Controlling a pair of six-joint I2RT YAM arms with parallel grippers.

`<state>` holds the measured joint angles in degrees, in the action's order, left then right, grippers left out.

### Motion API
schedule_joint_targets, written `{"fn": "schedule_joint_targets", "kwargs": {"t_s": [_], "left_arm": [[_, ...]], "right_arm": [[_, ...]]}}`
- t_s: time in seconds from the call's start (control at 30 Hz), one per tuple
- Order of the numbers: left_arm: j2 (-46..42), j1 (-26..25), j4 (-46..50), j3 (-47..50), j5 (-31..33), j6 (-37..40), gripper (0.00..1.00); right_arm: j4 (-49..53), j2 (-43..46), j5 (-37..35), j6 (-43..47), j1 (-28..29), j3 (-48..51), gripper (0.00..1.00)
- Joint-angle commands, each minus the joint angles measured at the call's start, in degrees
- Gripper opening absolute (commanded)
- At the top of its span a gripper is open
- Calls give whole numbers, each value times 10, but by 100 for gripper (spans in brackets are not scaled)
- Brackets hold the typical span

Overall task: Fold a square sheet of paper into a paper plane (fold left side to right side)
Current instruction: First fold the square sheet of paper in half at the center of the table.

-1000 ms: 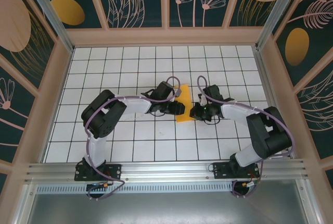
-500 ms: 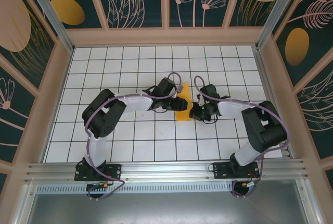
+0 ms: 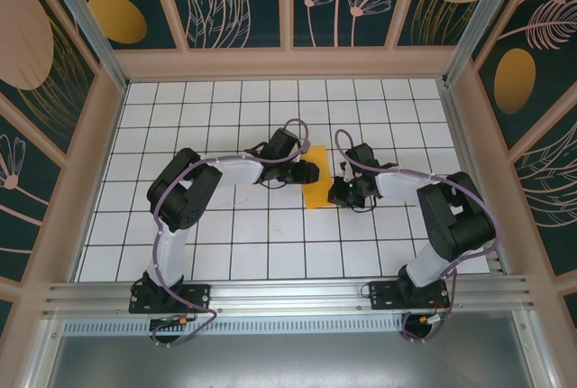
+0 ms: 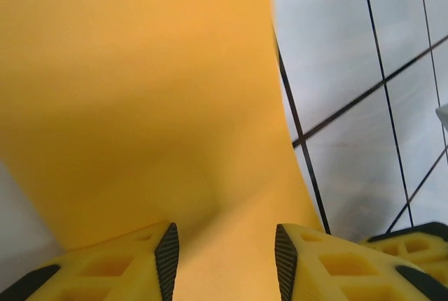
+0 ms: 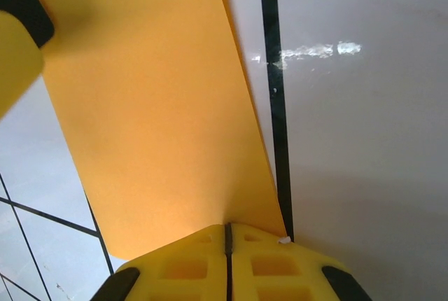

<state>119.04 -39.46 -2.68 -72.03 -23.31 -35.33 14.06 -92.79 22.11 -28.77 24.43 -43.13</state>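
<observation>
The left fingers [image 4: 112,269] have moved slightly toward the far side, and the orange sheet [image 3: 317,182] now looks narrower from above. It sits mid-worktop [image 3: 225,244], well apart from the walls [image 3: 288,63]. The left fingers stand partly apart with the sheet between them, and the right fingers [image 5: 203,262] pinch its edge. Both arms reach inward, low, with elbows bent.

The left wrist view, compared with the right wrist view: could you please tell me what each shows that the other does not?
Left wrist: the left end effector open, the square sheet of paper curving up beyond it. Right wrist: the right end effector shut on the sheet's edge, plus glare on a tile. Both: orange paper over the white gridded table.
</observation>
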Motion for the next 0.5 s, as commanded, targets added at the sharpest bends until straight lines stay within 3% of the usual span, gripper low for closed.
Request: {"fn": "schedule_joint_targets", "kwargs": {"t_s": [0.0, 0.47], "left_arm": [[20, 20, 8, -14, 19, -8, 45], [99, 84, 31, -100, 32, -1, 46]], "right_arm": [[67, -42, -93, 12, 1, 14, 10], [81, -55, -102, 21, 2, 13, 10]]}}
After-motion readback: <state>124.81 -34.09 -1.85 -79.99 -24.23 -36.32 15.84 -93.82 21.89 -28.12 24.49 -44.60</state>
